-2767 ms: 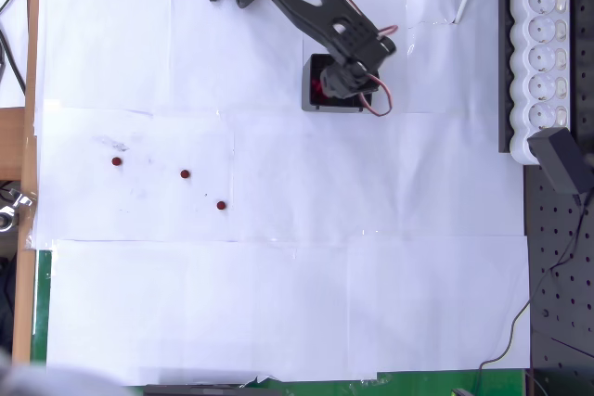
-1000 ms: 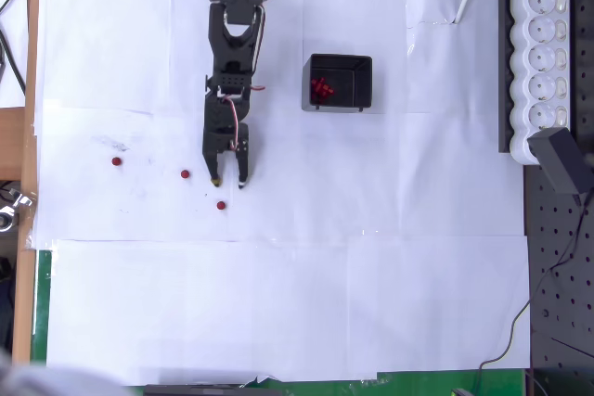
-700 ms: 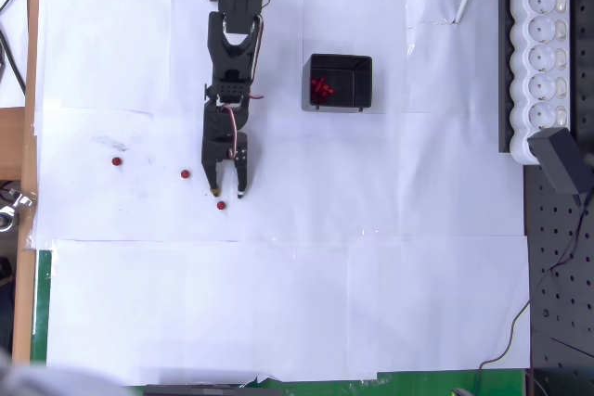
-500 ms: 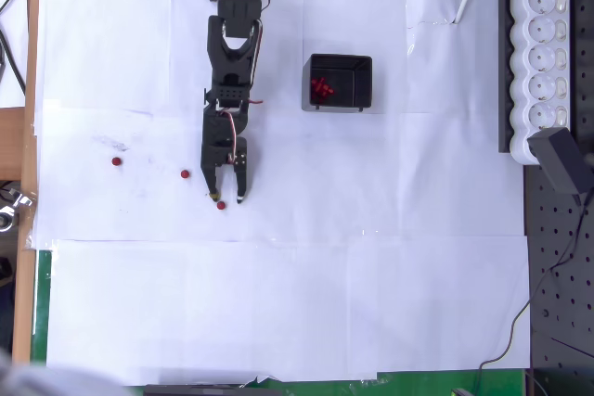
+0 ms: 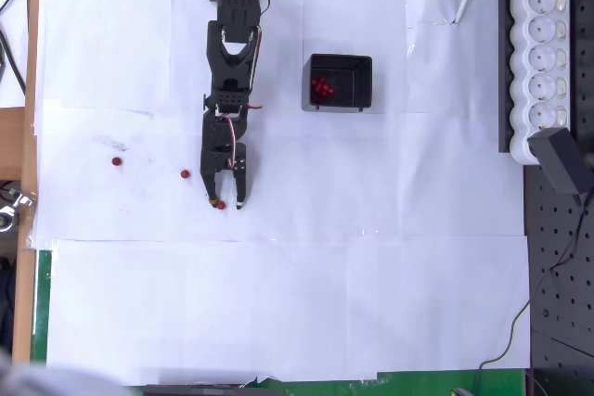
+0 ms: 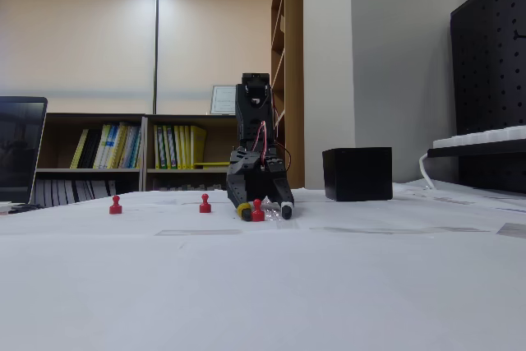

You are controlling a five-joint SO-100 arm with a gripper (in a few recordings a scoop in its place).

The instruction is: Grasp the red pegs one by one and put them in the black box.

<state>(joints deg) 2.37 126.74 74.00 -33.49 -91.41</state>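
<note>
Three red pegs stand loose on the white paper: one at the far left point(image 5: 116, 161) point(image 6: 116, 205), one in the middle point(image 5: 185, 174) point(image 6: 205, 203), and one point(image 5: 221, 205) point(image 6: 257, 210) between the fingertips of my gripper point(image 5: 227, 203) point(image 6: 264, 212). The gripper is down at the table, open, its fingers either side of that peg. The black box point(image 5: 340, 82) point(image 6: 357, 173) stands to the right of the arm in the overhead view, with several red pegs point(image 5: 321, 89) lying in its left part.
A white power strip point(image 5: 545, 51) and a black pegboard point(image 5: 561, 266) line the right edge in the overhead view. A wooden table edge point(image 5: 31, 136) runs down the left. White paper sheets point(image 5: 288, 303) cover the table.
The arm swung from over the black box to the left and reached forward. Over the last second the open gripper slid down onto the nearest peg until its fingers straddle it.
</note>
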